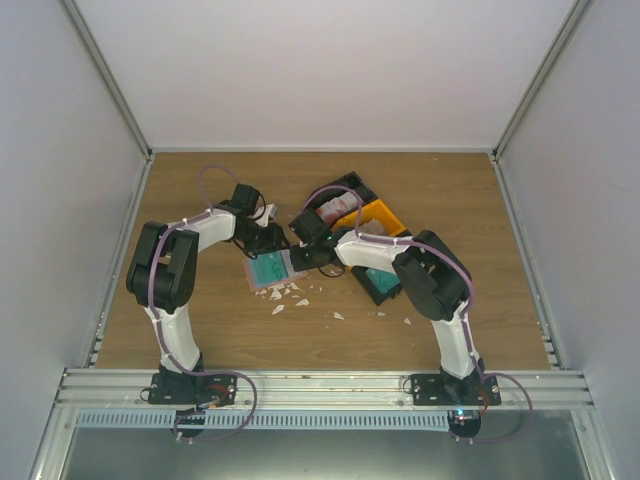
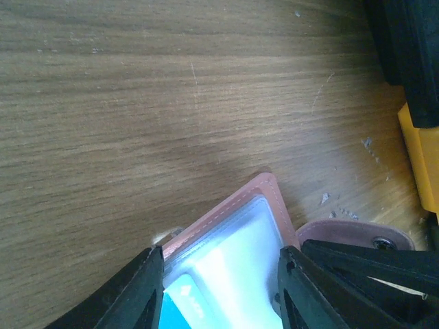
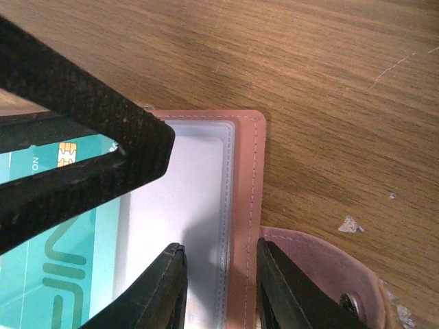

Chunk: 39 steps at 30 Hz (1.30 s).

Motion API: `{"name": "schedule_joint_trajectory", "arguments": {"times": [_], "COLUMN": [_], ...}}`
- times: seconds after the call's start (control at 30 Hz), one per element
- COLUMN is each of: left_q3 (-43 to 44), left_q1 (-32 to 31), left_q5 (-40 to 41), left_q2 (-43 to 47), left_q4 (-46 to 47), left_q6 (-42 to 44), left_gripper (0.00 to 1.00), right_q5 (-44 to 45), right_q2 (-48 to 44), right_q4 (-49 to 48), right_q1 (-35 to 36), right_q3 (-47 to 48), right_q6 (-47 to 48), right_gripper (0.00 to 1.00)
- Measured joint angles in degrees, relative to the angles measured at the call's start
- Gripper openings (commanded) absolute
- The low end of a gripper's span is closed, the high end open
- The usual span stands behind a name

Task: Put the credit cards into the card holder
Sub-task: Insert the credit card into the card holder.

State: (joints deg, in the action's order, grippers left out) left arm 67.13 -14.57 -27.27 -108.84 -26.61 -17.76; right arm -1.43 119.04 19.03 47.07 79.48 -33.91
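The salmon-pink card holder point(image 1: 252, 281) lies open on the wooden table, clear pocket up. It also shows in the left wrist view point(image 2: 264, 188) and the right wrist view point(image 3: 243, 171). A teal credit card point(image 1: 268, 267) lies on it, partly under the clear pocket point(image 2: 175, 315) point(image 3: 41, 274). My left gripper point(image 1: 268, 243) point(image 2: 216, 274) is down over the holder with its jaws apart and the pocket between them. My right gripper point(image 1: 312, 256) point(image 3: 219, 274) is also apart, and straddles the holder's stitched edge. A red-and-white stack of cards point(image 1: 335, 213) sits in a bin behind.
A black bin point(image 1: 345, 190) and an orange bin point(image 1: 382, 215) stand just behind the grippers. The orange bin's edge point(image 2: 422, 164) is close on the right. Another dark tray point(image 1: 383, 287) lies under the right arm. White scraps point(image 1: 285, 296) litter the table in front. The holder's snap tab point(image 3: 322, 260) sticks out.
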Motion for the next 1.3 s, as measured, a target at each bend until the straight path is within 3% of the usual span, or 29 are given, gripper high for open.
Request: {"name": "schedule_joint_trajectory", "arguments": {"times": [0.27, 0.53, 0.67, 0.8, 1.13, 1.3], "left_q3": [-1.2, -9.6, -15.3, -19.2, -19.7, -19.5], "left_q1": [-0.3, -0.4, -0.4, -0.4, -0.5, -0.5], "left_q5": [0.2, 4.2, 4.6, 3.7, 4.7, 5.9], "left_q2": [4.2, 16.7, 20.2, 20.5, 20.0, 19.4], "left_q4": [0.3, 1.6, 1.8, 2.0, 2.5, 2.7], "left_q6": [-2.8, -9.7, -12.5, -14.7, -16.0, -16.2], "left_gripper": [0.55, 0.57, 0.51, 0.44, 0.54, 0.54], "right_q5": [-0.1, -0.5, -0.5, -0.6, -0.6, -0.6], "right_q2": [0.0, 0.0, 0.0, 0.0, 0.0, 0.0], "right_q4": [0.0, 0.0, 0.0, 0.0, 0.0, 0.0], "right_q1": [0.0, -0.2, -0.2, -0.2, -0.2, -0.2], "right_q3": [0.0, 0.0, 0.0, 0.0, 0.0, 0.0], "right_q6": [0.0, 0.0, 0.0, 0.0, 0.0, 0.0], "right_gripper": [0.29, 0.29, 0.29, 0.29, 0.29, 0.29]}}
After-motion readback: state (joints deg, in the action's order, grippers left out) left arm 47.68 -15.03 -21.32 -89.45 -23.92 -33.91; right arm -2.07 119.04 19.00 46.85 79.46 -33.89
